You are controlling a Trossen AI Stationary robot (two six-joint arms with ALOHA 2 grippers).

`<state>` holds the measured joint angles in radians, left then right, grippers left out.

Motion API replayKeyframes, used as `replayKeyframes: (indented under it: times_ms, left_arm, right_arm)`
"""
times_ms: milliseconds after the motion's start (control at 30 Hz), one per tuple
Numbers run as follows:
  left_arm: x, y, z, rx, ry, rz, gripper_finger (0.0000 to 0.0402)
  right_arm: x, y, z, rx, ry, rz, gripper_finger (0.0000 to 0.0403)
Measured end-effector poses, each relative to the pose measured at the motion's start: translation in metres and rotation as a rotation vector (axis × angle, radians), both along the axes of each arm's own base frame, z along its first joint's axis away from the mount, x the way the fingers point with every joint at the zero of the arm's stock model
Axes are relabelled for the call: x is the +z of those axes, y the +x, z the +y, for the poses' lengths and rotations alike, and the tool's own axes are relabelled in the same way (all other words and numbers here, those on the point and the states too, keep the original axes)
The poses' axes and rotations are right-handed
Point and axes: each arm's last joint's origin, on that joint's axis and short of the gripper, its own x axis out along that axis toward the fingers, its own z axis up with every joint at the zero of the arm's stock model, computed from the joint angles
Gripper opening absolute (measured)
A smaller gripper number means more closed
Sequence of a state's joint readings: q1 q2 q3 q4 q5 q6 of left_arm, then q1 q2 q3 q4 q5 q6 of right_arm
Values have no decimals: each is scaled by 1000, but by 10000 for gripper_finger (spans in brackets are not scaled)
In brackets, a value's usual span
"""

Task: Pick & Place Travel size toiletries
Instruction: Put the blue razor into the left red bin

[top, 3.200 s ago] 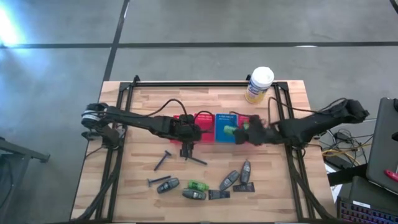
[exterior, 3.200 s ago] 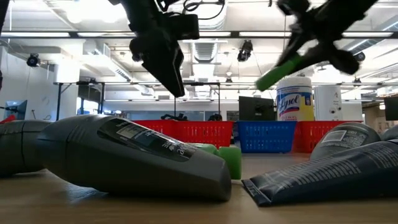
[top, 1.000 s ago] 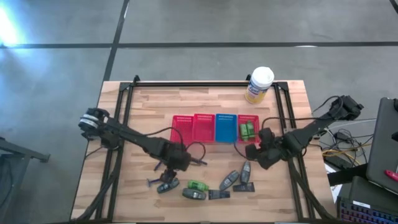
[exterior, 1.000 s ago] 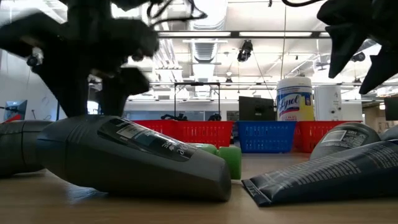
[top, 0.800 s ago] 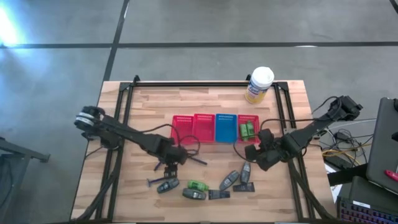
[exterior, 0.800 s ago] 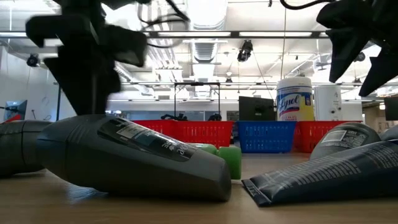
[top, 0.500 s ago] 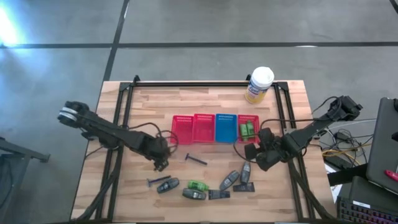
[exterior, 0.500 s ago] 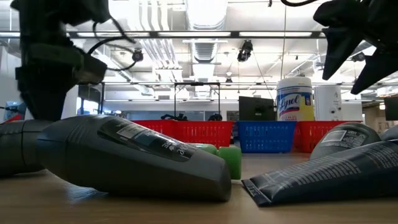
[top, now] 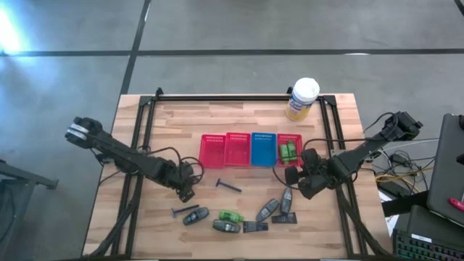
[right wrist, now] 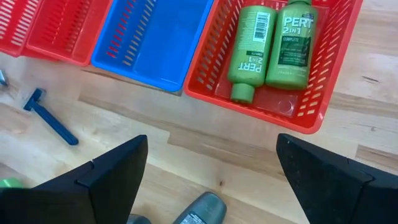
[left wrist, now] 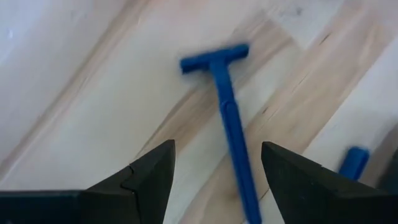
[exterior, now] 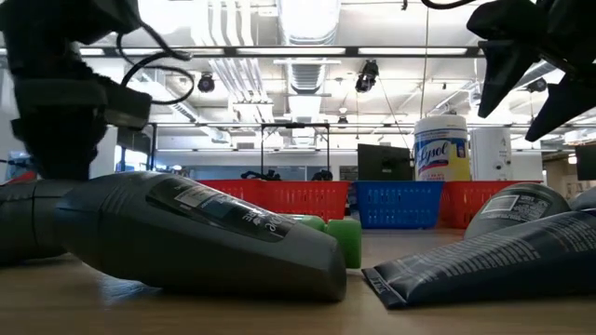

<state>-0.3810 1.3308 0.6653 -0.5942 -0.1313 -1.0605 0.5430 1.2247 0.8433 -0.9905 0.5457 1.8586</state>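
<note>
Grey-black tubes [top: 266, 210], a green bottle [top: 230, 217] and flat dark sachets [top: 255, 226] lie along the near part of the table. One razor [top: 228, 185] lies mid-table and another [top: 185, 211] near the front. Two green bottles [right wrist: 270, 43] lie in the rightmost red basket [right wrist: 323, 93]. My left gripper [top: 185, 191] hovers open left of the middle razor. In its wrist view a razor [left wrist: 227, 106] lies flat on the wood ahead of its fingers, untouched. My right gripper [top: 297, 181] stands open in front of that basket, holding nothing.
Four mesh baskets stand in a row mid-table: two red [top: 225, 149], one blue [top: 263, 148], one red [top: 288, 150]. A yellow canister with a white lid [top: 302, 98] stands at the far right. A dark frame [top: 145, 116] runs round the table's far and side edges.
My left gripper has swung toward the table's left edge, away from the middle razor, which stays lying on the wood. My right gripper has moved back to a place in front of the rightmost basket.
</note>
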Motion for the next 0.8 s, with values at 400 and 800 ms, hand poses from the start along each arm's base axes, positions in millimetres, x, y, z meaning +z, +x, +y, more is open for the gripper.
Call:
replayKeyframes:
  times_ms: [400,800]
  left_arm:
    - [-14,19,0,-15,-11,1,243]
    - [-16,27,-1,6,77,116,142]
  right_arm:
    - [0,3,-6,-29,-6,-2,318]
    - [0,3,-6,-25,-11,3,340]
